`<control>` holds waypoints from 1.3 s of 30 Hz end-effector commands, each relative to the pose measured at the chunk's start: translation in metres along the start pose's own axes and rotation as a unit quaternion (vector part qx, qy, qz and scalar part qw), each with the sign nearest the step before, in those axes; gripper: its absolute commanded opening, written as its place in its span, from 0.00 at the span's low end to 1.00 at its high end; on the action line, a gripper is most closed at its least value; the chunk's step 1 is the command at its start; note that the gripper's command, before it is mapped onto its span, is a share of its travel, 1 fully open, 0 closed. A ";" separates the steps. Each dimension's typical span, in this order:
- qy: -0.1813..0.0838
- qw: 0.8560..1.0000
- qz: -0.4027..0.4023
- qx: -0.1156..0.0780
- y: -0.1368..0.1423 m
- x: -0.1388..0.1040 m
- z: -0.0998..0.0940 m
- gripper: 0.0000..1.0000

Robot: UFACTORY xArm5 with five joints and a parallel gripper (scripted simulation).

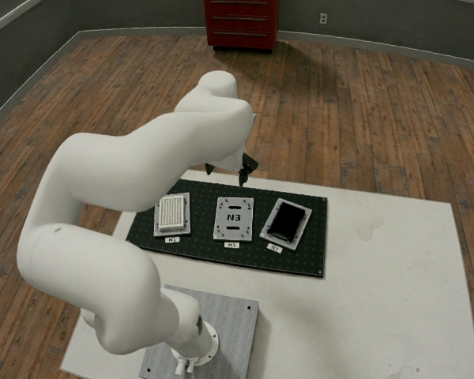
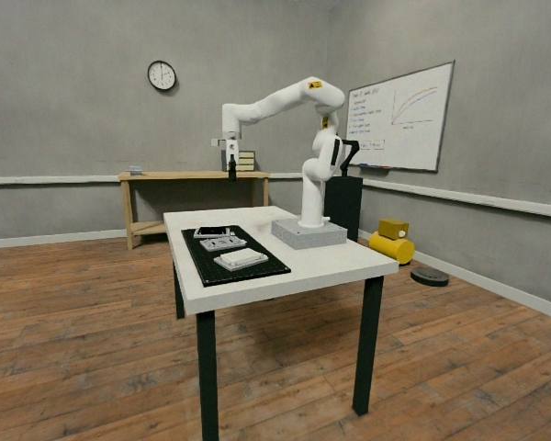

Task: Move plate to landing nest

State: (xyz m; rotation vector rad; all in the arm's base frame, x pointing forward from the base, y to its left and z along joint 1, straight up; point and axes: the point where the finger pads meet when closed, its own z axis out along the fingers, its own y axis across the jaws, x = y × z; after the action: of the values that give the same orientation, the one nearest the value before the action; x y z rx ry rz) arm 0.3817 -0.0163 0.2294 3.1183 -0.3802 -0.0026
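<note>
The white well plate M06 sits in nest N1 at the left end of the black mat; it also shows in the exterior view. The empty grey nest N3 is in the middle. The black plate M09 sits in the slightly turned nest N2 on the right. My gripper is open and empty, pointing down. It hangs high above the mat's far edge, well clear of all plates. The plate labels are too small to read.
The black perforated mat lies on the white table. Small signs N1, N3 and N2 sit in front of the nests. The arm's grey base block stands at the near side. My arm hides part of the table's left side.
</note>
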 end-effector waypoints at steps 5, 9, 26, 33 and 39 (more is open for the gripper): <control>-0.001 1.000 0.006 0.003 0.031 -0.003 0.025 1.00; -0.001 1.000 0.006 0.003 0.046 -0.006 0.038 1.00; -0.001 1.000 0.006 0.002 0.102 -0.014 0.087 1.00; -0.001 1.000 0.006 0.002 0.121 -0.017 0.103 1.00; -0.001 1.000 0.006 0.002 0.144 -0.021 0.122 1.00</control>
State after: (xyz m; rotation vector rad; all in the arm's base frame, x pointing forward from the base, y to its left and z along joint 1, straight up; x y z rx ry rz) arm 0.3304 -0.1368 0.1190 3.1181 -0.4015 -0.0132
